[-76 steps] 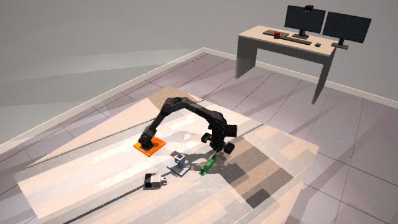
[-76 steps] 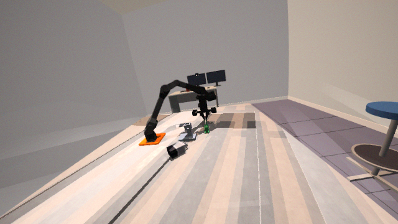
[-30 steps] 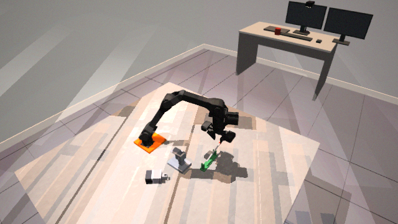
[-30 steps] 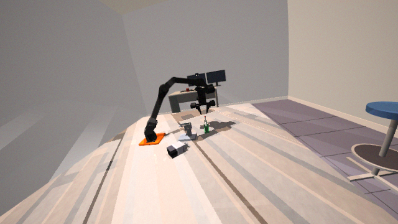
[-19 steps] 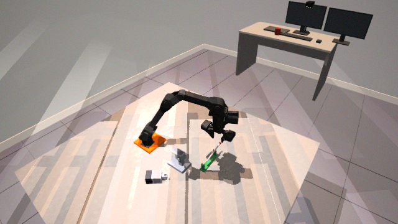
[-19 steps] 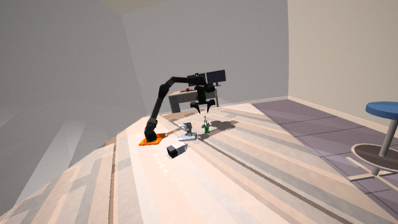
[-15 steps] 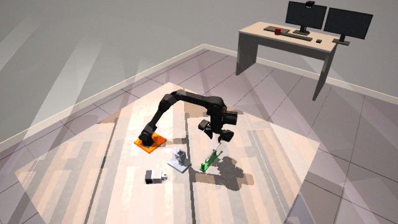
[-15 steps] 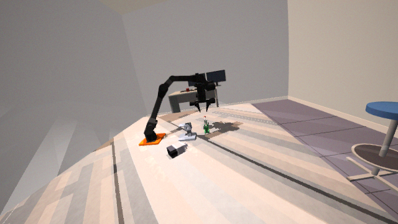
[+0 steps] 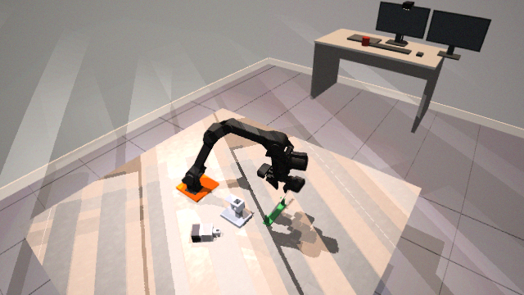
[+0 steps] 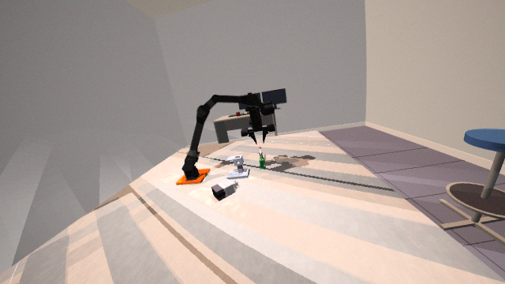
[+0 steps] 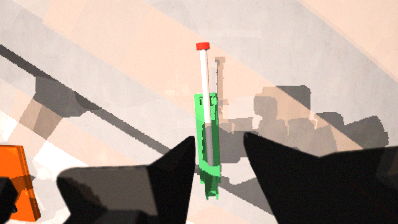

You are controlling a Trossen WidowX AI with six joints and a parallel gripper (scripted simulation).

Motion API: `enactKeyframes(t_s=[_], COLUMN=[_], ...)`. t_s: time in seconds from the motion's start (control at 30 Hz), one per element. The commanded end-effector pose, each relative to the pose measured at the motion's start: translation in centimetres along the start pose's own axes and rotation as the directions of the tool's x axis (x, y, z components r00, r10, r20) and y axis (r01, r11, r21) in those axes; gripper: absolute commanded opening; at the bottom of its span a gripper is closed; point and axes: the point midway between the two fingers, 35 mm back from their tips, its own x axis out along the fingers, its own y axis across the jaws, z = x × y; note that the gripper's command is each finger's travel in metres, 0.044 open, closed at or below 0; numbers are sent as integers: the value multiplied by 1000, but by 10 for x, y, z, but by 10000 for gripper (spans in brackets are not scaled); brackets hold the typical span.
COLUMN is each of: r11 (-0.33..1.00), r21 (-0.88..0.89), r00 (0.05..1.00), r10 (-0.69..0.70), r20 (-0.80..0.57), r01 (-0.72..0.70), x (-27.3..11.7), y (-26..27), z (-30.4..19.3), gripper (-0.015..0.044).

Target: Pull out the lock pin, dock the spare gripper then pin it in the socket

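Overhead, fingers (image 9: 282, 186) (image 10: 259, 143) (apart, empty).

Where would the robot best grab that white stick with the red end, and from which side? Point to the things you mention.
Probably by the bare white shaft just below its red cap (image 11: 202, 46), from above, one finger on each side. The stick (image 11: 205, 75) lies along a green holder (image 9: 275, 213) (image 10: 262, 162) (image 11: 199, 120), and that end juts out past it, leaving both sides free.

Striped tabletop (image 9: 155, 262) (image 10: 276, 237) (image 11: 135, 30): orange base plate (image 9: 210, 185) (image 10: 204, 172) (image 11: 25, 185), mount (image 9: 237, 220) (image 10: 238, 174), spare gripper (image 9: 205, 232) (image 10: 225, 189), green holder (image 9: 275, 213) (image 10: 262, 162) (image 11: 201, 130).
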Motion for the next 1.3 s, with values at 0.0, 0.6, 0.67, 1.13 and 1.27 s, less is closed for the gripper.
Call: enactKeyframes(t_s=[0.0,0.6,0.67,1.13,1.27], r11=[1000,1000,1000,1000,1000], r21=[-2,-2,-2,-2,-2], r00=[1000,1000,1000,1000,1000], r10=[12,12,12,12,12], r20=[1,1,1,1,1], r01=[-12,-12,-12,-12,-12], x=[29,53,56,78,85], y=[5,4,4,5,6], z=[-5,-8,-8,-11,-12], gripper=[180,180,180,180,180])
